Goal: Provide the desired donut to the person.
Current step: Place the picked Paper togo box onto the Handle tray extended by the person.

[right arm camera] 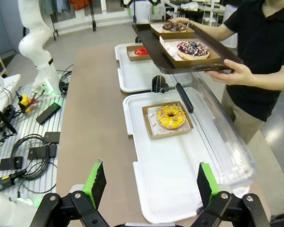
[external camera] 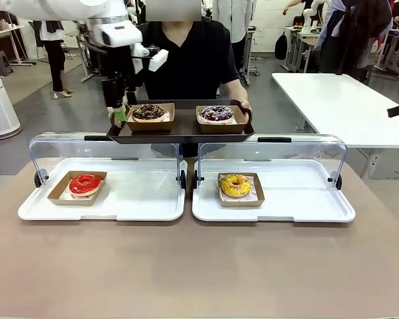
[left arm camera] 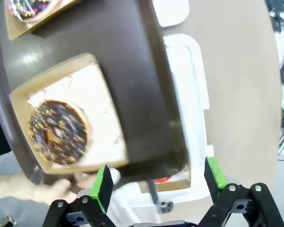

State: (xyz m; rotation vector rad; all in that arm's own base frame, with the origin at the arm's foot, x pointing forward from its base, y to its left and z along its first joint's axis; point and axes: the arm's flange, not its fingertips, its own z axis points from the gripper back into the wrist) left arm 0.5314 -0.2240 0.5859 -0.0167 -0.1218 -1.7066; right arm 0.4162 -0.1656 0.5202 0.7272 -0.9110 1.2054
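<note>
Brown tabletop (external camera: 199, 266) carries two white plastic display trays, clear hinged lids swung up. Person in the black T-shirt (external camera: 186, 60) stands at the far side holding a dark brown serving tray (external camera: 179, 132) above the lids. On it: chocolate-glazed sprinkled donut (external camera: 148, 112) in a kraft paper box on the robot's left, purple-glazed sprinkled donut (external camera: 217, 113) in a matching box on the right. Left gripper (left arm camera: 157, 182) sits just off the serving tray's left end, beside the chocolate donut's box, jaws apart, nothing between them. Left white tray (external camera: 139, 199) has a red-glazed donut (external camera: 85, 184) in its box; right white tray (external camera: 299, 199) has a yellow-glazed donut (external camera: 235, 185). Right gripper (right arm camera: 149, 182) is off to the right of the right tray, jaws spread, empty.
</note>
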